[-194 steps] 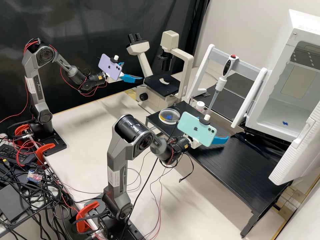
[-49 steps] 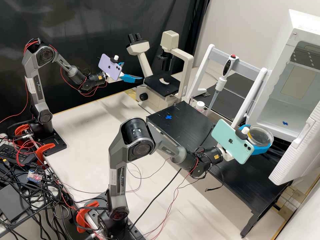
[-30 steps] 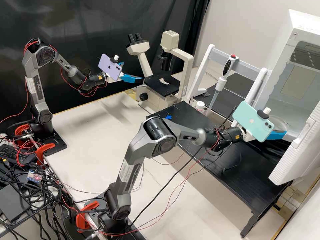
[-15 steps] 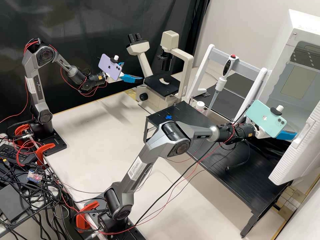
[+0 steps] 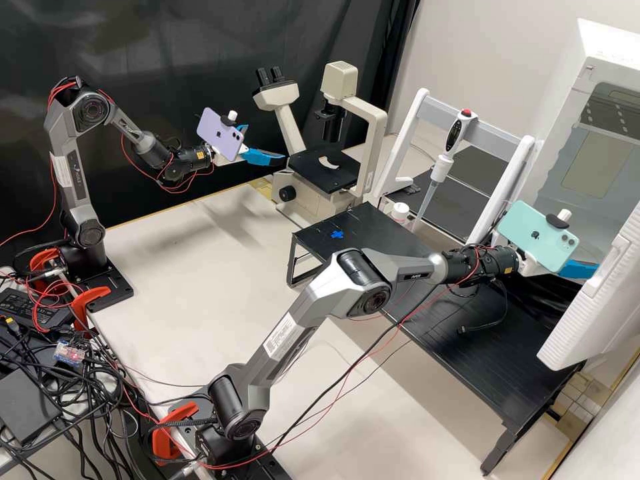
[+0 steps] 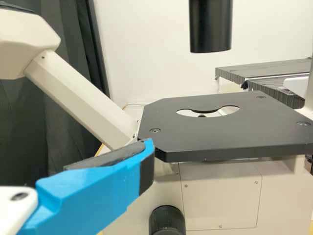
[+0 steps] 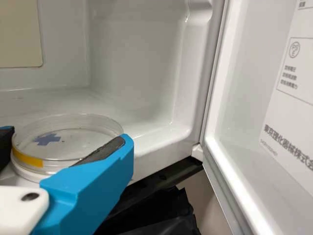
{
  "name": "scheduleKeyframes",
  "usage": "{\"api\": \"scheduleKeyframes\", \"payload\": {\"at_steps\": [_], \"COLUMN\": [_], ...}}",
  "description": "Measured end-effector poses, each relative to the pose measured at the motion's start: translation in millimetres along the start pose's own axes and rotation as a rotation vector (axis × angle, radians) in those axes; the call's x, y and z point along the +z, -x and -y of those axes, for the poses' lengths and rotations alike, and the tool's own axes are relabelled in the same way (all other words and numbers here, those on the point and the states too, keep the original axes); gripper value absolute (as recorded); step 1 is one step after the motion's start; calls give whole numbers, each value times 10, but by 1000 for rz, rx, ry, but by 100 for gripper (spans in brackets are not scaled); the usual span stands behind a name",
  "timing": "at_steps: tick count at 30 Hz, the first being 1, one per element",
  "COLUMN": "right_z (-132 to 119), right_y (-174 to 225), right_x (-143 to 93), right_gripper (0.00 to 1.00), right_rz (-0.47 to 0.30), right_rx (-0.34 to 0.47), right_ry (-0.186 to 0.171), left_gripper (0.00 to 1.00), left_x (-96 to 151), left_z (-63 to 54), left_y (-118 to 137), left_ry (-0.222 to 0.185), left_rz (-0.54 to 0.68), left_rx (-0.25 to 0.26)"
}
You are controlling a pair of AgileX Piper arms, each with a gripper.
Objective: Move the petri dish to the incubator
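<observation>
– Incubator (image 5: 603, 50) first, big, white and box-shaped, with white door (image 5: 600, 320) wide open. And right at that open front, the right gripper (image 5: 579, 269)!
– Carrying anything?
– Oh yes! Pinched between the bright blue fingers of the right gripper (image 7: 67, 133): a round, clear petri dish (image 7: 68, 147) with a yellow strip on its side. Right at the front of the incubator's chamber, with a blue cross-shaped mark (image 7: 47, 139) visible through it.
– Touching the incubator's floor?
– Impossible to tell.
– And the left gripper (image 5: 265, 143)?
– Well apart from the incubator, fingers spread, near the black flat stage (image 5: 323, 167) of a cream microscope (image 5: 337, 79).
– Closer to the incubator?
– Just beside it, a white and grey metal-and-plastic-looking stand (image 5: 497, 130) with an upright, red-topped white pipette (image 5: 455, 137). In front of the incubator, a long black platform (image 5: 467, 333), with another blue cross (image 5: 337, 234) on the end away from it.
</observation>
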Motion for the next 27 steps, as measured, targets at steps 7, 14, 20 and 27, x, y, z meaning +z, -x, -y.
{"api": "scheduleKeyframes", "payload": {"at_steps": [7, 14, 20, 27], "right_z": [44, 72, 98, 119], "right_y": [-83, -126, -154, -176], "right_x": [29, -19, -49, -103], "right_gripper": [0, 0, 0, 0], "right_rz": [9, -1, -9, -22], "right_rx": [9, 7, -13, -29], "right_ry": [-1, -3, -5, -11], "left_gripper": [100, 100, 100, 100], "left_x": [0, 0, 0, 0], "left_z": [0, 0, 0, 0], "left_y": [0, 0, 0, 0], "left_ry": [0, 0, 0, 0], "left_rz": [0, 0, 0, 0], "left_rx": [0, 0, 0, 0]}}
